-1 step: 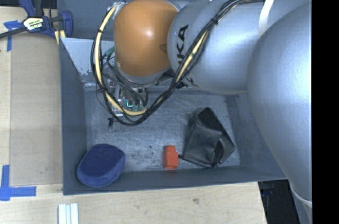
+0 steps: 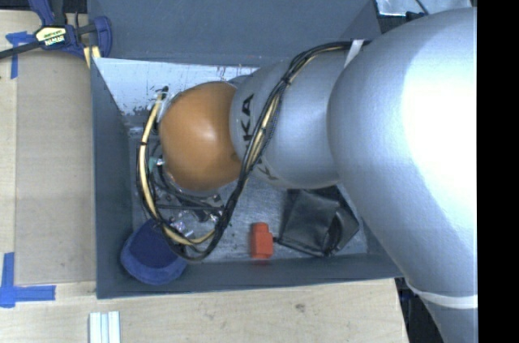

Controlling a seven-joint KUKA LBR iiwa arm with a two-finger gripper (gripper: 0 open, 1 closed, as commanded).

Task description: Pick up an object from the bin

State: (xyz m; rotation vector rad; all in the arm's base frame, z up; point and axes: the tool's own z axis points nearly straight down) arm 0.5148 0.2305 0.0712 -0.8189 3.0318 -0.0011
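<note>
My gripper (image 2: 185, 210) is low in the left part of the bin, and only its dark body shows under the wrist fittings. A blue rounded cloth-like thing (image 2: 149, 256) lies just beside it in the bin's front left corner, close to or touching the cables. A small orange-red block (image 2: 260, 241) stands on the floor to the gripper's right, near the front wall. Whatever lies right under the gripper is hidden.
A black, folded pouch-like thing (image 2: 315, 224) lies at the front right, partly under the arm. The arm, with its orange cover and looping cables, spans the bin from the right and hides most of the floor. The bin's walls stand close on the left and front.
</note>
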